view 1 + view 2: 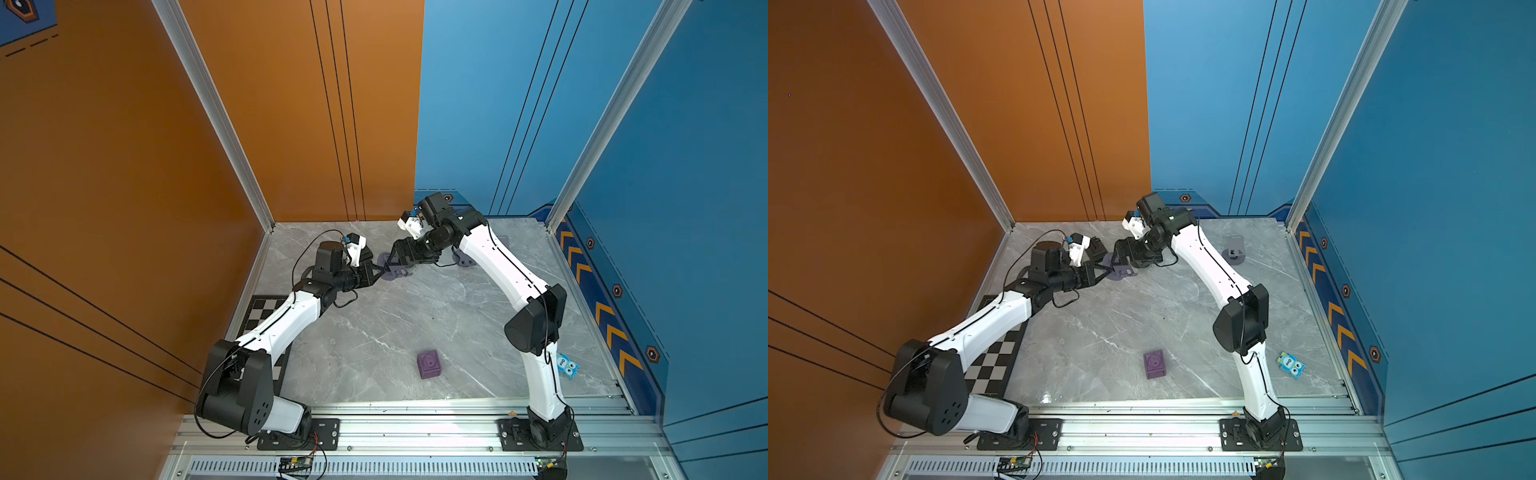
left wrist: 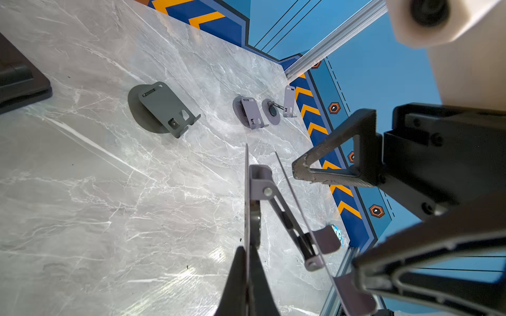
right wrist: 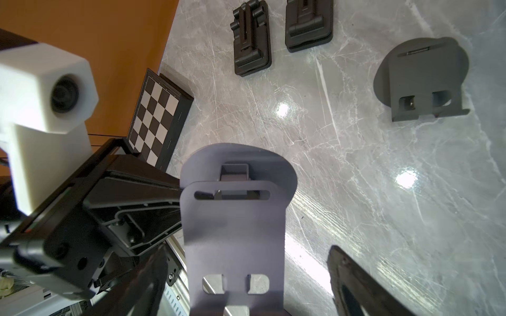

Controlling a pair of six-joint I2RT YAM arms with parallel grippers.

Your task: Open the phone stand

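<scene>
Left hand [image 2: 247, 253] pinches the phone stand [image 2: 267, 191] by its base edge, near eleven o'clock on the tabletop [image 1: 415, 324]; right hand [image 3: 247, 247] straddles the backplate [image 3: 232, 219], spread. With so thin a pinch, it might twist loose.

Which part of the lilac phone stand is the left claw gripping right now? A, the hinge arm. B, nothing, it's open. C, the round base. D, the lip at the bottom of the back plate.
C: the left claw is shut on the thin edge of the round base of the lilac phone stand, and the hinge arm is clear of its fingers.
</scene>
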